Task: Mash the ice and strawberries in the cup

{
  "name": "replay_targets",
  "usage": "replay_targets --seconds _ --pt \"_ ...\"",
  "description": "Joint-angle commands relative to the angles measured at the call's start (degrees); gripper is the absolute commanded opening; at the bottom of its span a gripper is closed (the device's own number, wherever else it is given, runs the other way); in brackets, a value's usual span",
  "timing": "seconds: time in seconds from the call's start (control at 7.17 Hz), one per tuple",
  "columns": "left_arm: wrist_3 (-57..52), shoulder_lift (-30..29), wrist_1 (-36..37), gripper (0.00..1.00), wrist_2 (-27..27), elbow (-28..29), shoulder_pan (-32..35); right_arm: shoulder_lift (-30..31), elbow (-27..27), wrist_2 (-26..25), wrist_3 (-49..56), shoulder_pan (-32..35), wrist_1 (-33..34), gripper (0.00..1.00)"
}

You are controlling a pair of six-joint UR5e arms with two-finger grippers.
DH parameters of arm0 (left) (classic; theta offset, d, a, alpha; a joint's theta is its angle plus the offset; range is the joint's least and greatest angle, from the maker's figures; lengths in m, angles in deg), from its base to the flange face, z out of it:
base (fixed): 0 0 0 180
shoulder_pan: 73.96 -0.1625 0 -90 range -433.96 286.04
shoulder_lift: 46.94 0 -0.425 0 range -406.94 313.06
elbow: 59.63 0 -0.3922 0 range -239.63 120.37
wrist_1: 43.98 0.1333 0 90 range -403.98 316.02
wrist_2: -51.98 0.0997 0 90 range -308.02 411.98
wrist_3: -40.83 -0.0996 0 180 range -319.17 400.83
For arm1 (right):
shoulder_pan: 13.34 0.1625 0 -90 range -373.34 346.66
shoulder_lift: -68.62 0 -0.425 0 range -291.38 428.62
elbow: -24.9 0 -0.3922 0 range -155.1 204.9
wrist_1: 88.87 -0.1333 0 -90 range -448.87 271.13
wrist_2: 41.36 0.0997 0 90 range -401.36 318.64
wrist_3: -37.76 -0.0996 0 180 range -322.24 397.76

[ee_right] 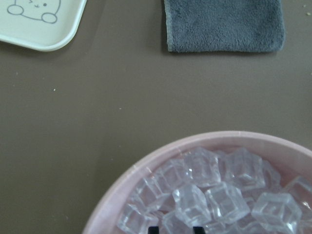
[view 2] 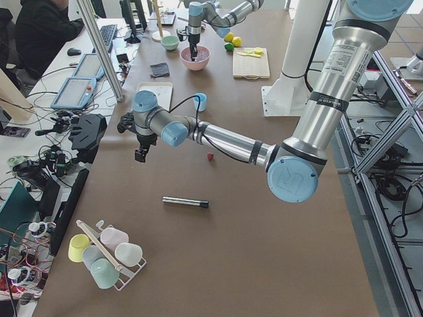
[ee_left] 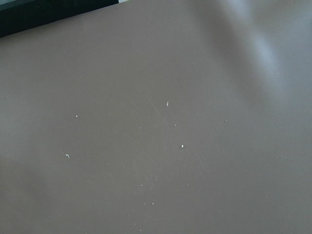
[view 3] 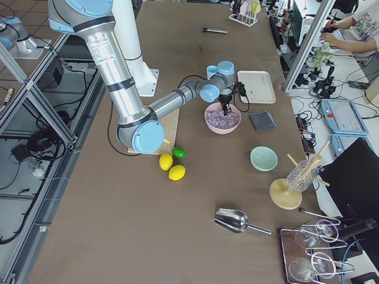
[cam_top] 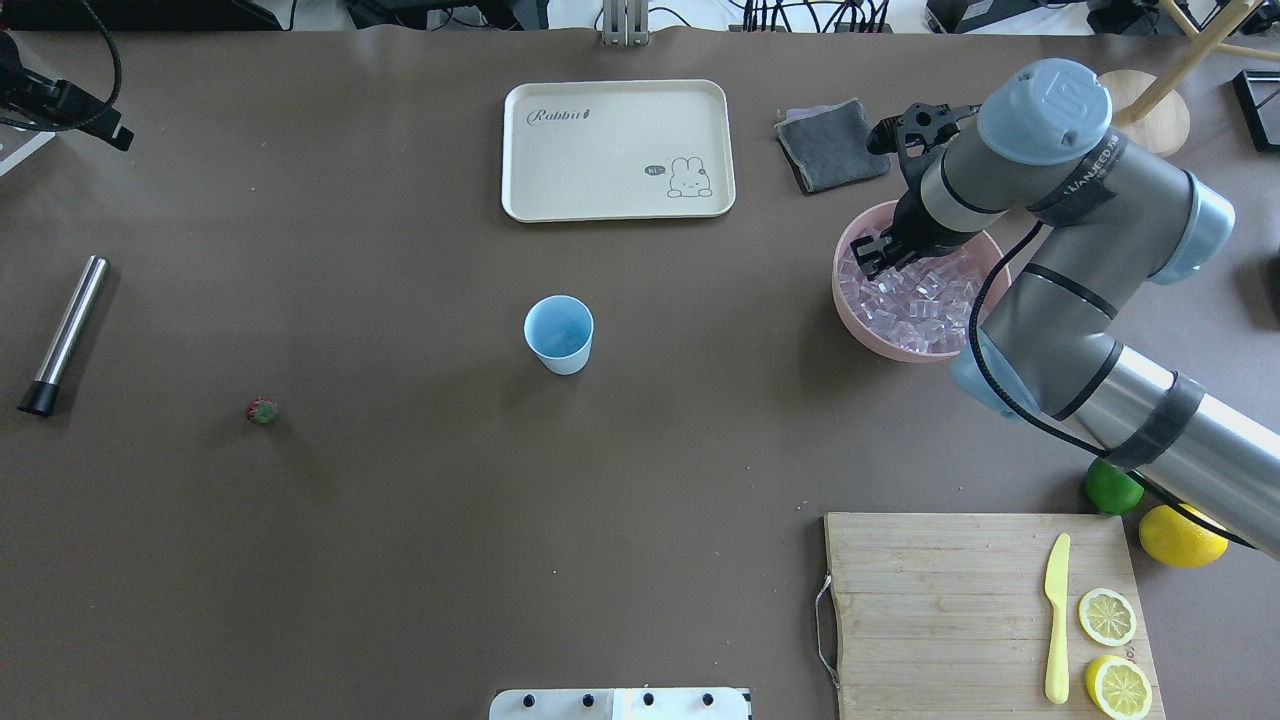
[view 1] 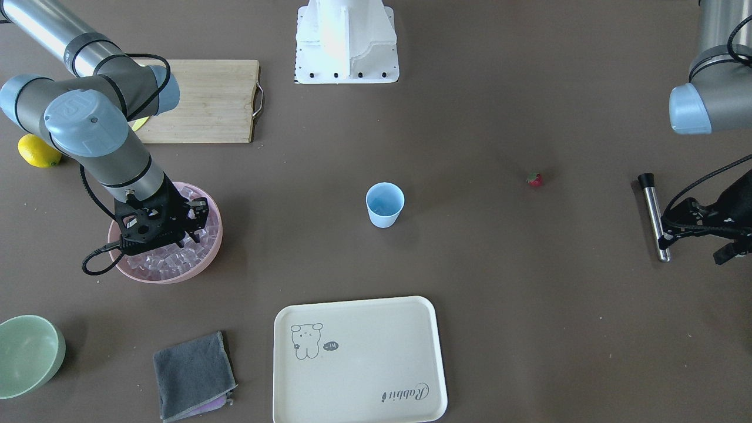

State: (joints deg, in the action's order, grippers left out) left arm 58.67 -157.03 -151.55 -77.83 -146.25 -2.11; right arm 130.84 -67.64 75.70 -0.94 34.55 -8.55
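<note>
The light blue cup (view 1: 385, 204) (cam_top: 558, 335) stands upright mid-table with nothing visible inside. A tiny red strawberry (view 1: 534, 179) (cam_top: 262, 410) lies alone on the table toward my left side. The ice (cam_top: 915, 295) (ee_right: 214, 195) fills a pink bowl (cam_top: 850, 310). My right gripper (cam_top: 878, 255) (ee_right: 175, 228) reaches down into that bowl. Its two fingertips sit close on either side of one cube. My left gripper (view 2: 140, 156) hangs above bare table near the far edge. Its wrist view shows only tabletop, so its fingers are hidden.
A steel muddler (cam_top: 62, 335) with a black cap lies left of the strawberry. A cream tray (cam_top: 618, 150) and a grey cloth (cam_top: 830, 145) are at the far side. The cutting board (cam_top: 950, 600), knife, lemon slices, lemon (cam_top: 1180, 535) and lime (cam_top: 1112, 488) are near my right arm.
</note>
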Motion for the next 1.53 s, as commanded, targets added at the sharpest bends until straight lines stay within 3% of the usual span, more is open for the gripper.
replay_targets --seconds 0.0,0.42,0.7,0.84,1.39 --pt "0.0 0.0 0.1 0.98 0.0 0.1 -0.1 -14.0 -0.3 0.4 -1.3 0.2 18.7 0.00" --pt "0.0 0.1 0.1 0.98 0.1 0.3 -0.1 -23.3 1.5 -0.2 -16.4 -6.0 17.6 0.00" --pt "0.0 0.3 0.0 0.98 0.1 0.7 -0.1 -26.8 11.3 -12.6 -25.6 -14.3 6.7 0.00" --pt "0.0 0.3 0.0 0.98 2.6 0.8 -0.1 -28.1 14.2 -13.6 -27.1 -15.2 2.8 0.00" --pt "0.0 0.2 -0.5 0.98 3.5 1.2 -0.2 -29.7 14.9 -14.4 -28.8 -17.7 2.5 0.00"
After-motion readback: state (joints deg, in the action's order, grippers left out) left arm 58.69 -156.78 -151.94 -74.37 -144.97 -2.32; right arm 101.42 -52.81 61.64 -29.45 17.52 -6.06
